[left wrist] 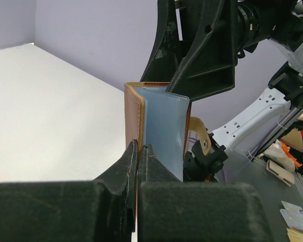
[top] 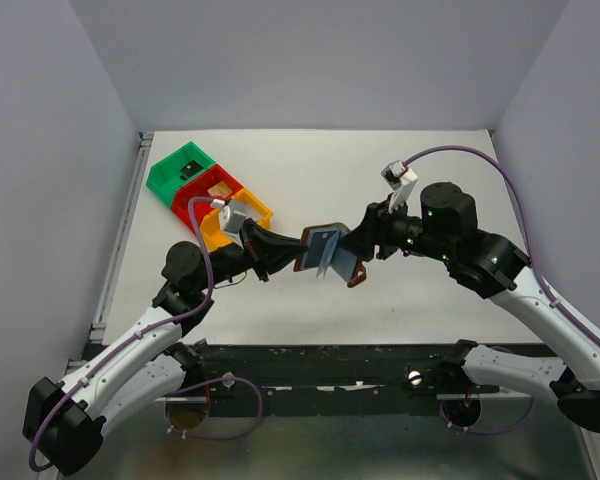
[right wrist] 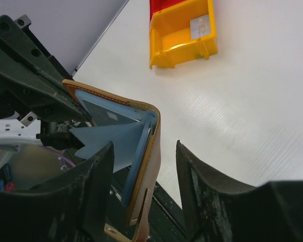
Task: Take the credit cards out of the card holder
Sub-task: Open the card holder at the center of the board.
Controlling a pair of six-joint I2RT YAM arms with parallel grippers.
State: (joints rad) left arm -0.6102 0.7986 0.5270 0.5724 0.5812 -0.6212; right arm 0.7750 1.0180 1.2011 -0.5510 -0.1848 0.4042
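Small brown leather bifold wallet [top: 327,252] is held aloft over the white desk [top: 380,189], spread so the grey-blue pockets [left wrist: 164,131] are exposed. One flap is pinched tight by the left hand [left wrist: 138,151] as an anchor. The other is straddled by the wide-open right hand [right wrist: 144,148], ungripped (a dark credit card seen in one pocket).

card holder [top: 328,252]: smooth brown leather outside, satin sheen, paler stitched edge. inner pockets [left wrist: 164,133]: grey-blue, thin and smooth, look like soft plastic film, slight gloss. closing tab [left wrist: 199,126]: tan leather, shiny metal snap. left gripper [left wrist: 138,151] and right gripper [right wrist: 144,151]: matt black plastic, grainy surface. yellow bin [right wrist: 184,33]: glossy moulded plastic. counter [right wrist: 252,91]: white, matt, finely ribbed.
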